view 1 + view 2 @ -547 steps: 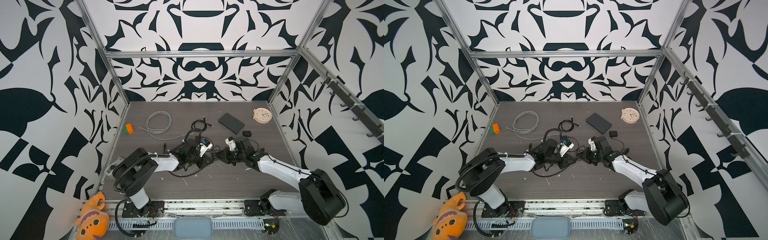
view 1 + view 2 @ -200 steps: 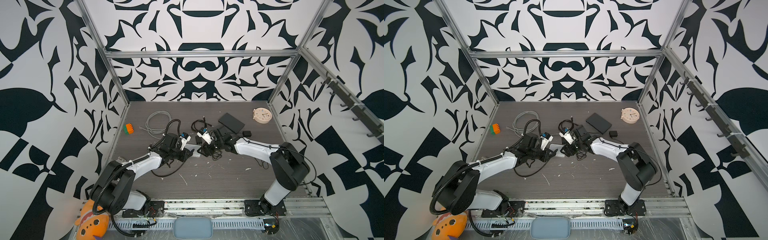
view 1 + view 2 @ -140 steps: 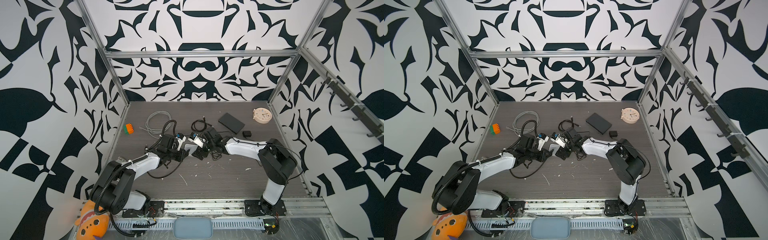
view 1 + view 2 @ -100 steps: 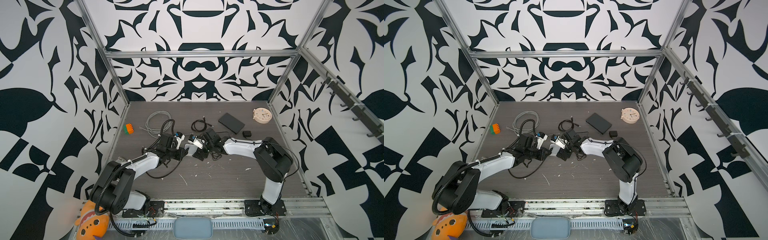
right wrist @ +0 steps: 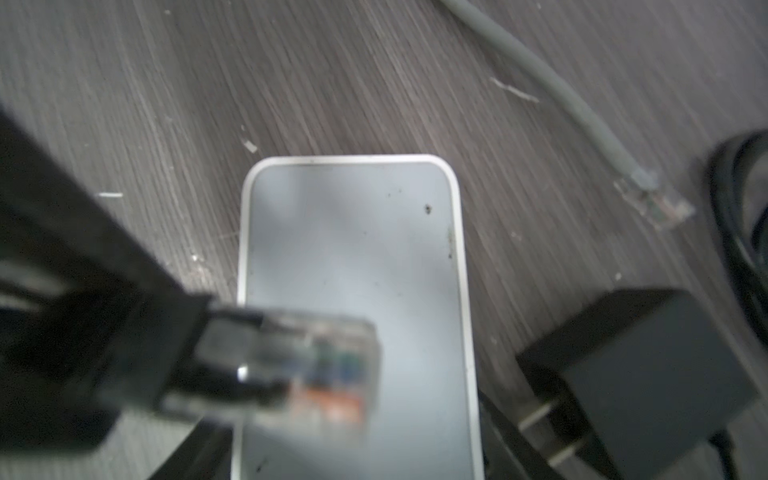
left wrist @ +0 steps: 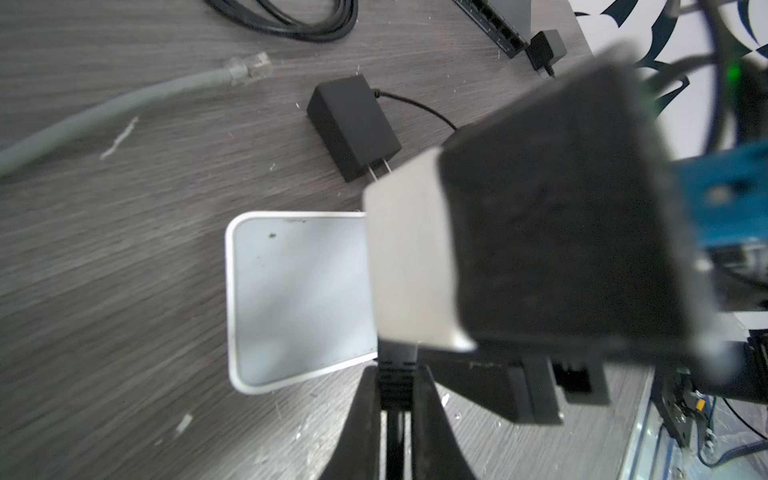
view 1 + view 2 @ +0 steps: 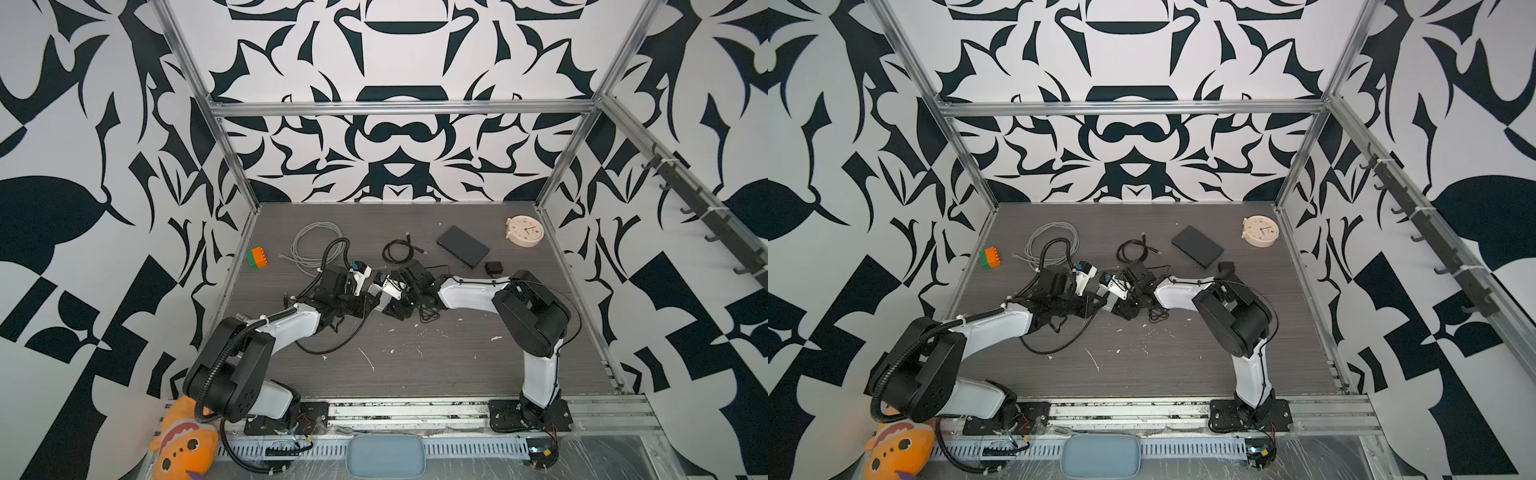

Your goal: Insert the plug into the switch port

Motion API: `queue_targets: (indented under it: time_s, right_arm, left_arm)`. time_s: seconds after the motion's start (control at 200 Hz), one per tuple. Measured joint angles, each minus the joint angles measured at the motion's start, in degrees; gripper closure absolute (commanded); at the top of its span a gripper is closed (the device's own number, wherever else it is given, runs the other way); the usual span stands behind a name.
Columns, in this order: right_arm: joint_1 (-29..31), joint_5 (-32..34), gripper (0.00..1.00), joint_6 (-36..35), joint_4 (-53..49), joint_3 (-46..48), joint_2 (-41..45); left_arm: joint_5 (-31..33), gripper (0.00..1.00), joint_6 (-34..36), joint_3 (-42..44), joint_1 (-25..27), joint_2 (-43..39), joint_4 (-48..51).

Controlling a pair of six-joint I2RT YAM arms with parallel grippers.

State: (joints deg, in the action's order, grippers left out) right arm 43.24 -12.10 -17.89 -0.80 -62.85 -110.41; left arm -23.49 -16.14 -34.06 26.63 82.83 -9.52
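Over white switch [image 5: 353, 249], clear plug [image 5: 316, 365], coloured wires [image 5: 332, 390] inside, black boot [image 5: 178, 353].

We are finding the most open floor along the near half of the table [image 7: 415, 365], where only white scraps are lying. Mid-table is looking crowded: the left gripper [image 6: 395, 386] and right gripper [image 7: 397, 308] are meeting nose to nose at the white switch [image 6: 299, 291], and the plug [image 5: 316, 370] (pinched in the left one's fingers) is hanging right at the switch. A black adapter [image 6: 353, 124] is lying just beside it, with a grey cable end [image 5: 652, 203] near. A grey coil [image 7: 316, 245], black coil [image 7: 401, 250], flat black box [image 7: 462, 251] and clock [image 7: 524, 232] are filling the far strip, and an orange block [image 7: 257, 258] is sitting by the left-hand wall.
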Motion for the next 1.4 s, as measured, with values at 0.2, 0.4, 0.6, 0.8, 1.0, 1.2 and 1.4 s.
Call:
queue_targets:
  time_s: [0.2,0.4,0.6,0.8,1.0,1.2,1.4]
  right_arm:
    - [-0.57,3.65,0.44,5.2,-1.18,6.62,6.14]
    - [-3.04,9.66,0.44,13.75,-5.57,12.07,12.98]
    - [-7.08,13.27,0.39,22.8,-9.03,13.79,15.93]
    - [-9.07,13.16,0.27,27.52,-10.4,13.79,16.65]
    - [-15.58,3.85,0.23,29.42,-14.21,13.27,22.62]
    - [-18.45,-3.15,0.27,28.81,-17.07,9.62,23.56]
    - [-18.47,-4.35,0.29,28.48,-18.21,9.46,21.05]
  left_arm:
    - [-0.85,0.99,0.79,-0.87,0.0,3.54,0.26]
    - [-2.38,0.98,4.09,-5.07,1.57,6.54,2.43]
    - [-2.29,0.99,10.34,-12.81,5.88,12.31,7.78]
    - [-2.16,0.97,17.05,-21.49,8.44,18.78,15.06]
    - [-1.14,0.97,21.94,-26.73,10.1,21.07,21.75]
    - [0.55,0.97,24.28,-29.57,11.67,23.45,25.24]
    - [1.33,0.97,25.03,-29.57,12.61,23.65,26.49]
